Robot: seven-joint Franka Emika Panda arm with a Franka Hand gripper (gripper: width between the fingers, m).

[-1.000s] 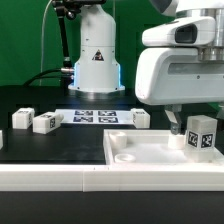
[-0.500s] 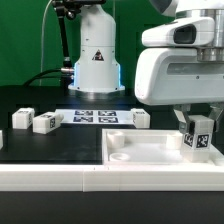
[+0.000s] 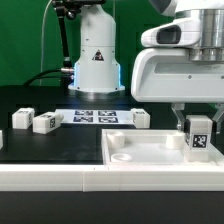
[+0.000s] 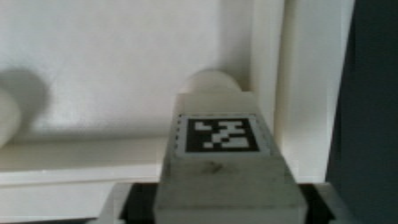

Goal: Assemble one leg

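So in the exterior view the gripper (image 3: 199, 128) has the leg (image 3: 200, 135) upright over the white panel (image 3: 150, 158) at that view's right — presumably screwing it into a corner socket. Wrist view: leg (image 4: 221, 150) sits clamped between the fingers (image 4: 128, 204), near the panel's edge.
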